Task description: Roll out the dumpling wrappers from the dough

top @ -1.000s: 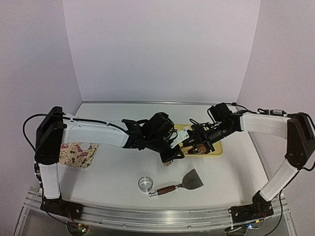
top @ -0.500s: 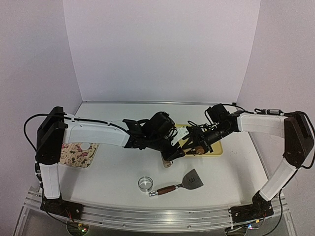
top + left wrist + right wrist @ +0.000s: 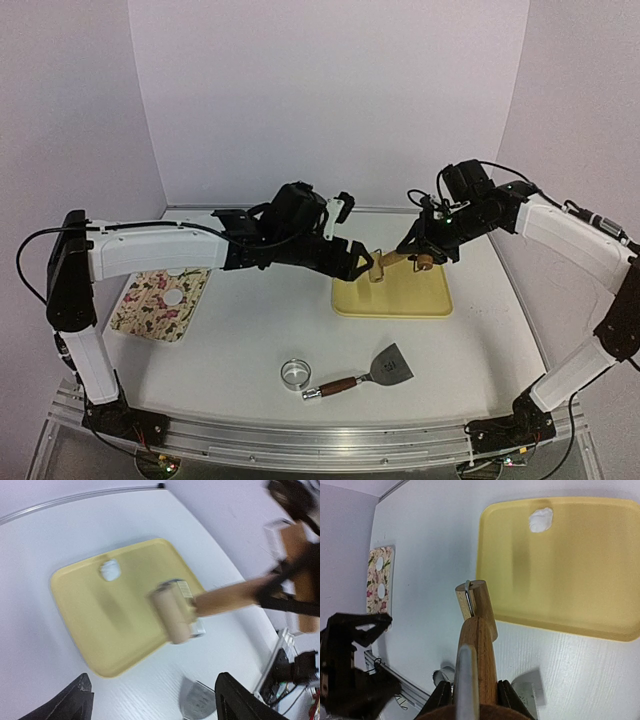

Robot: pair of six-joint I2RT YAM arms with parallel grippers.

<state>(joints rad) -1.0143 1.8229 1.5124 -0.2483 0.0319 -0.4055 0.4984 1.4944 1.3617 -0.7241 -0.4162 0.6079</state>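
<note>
1. On the flower-patterned rectangular mat, left of the arms, lie two thin white round dumpling wrappers, well apart from both grippers.
2. Over the far edge of the yellow plastic board, the right gripper is clamped on the handle of a small wooden rolling pin.
3. Near the far edge of that board sits a small white dough lump.
4. Beside the pin's head, the left gripper hangs with its fingers spread wide and nothing between them.

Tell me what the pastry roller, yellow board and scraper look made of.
The pastry roller: unfinished-looking wood, tan with visible grain, metal wire frame at the drum. The yellow board: probably plastic, uniform matte yellow, rounded corners. The scraper: grey metal blade, dark reddish wood-like handle with shiny metal cap.
</note>
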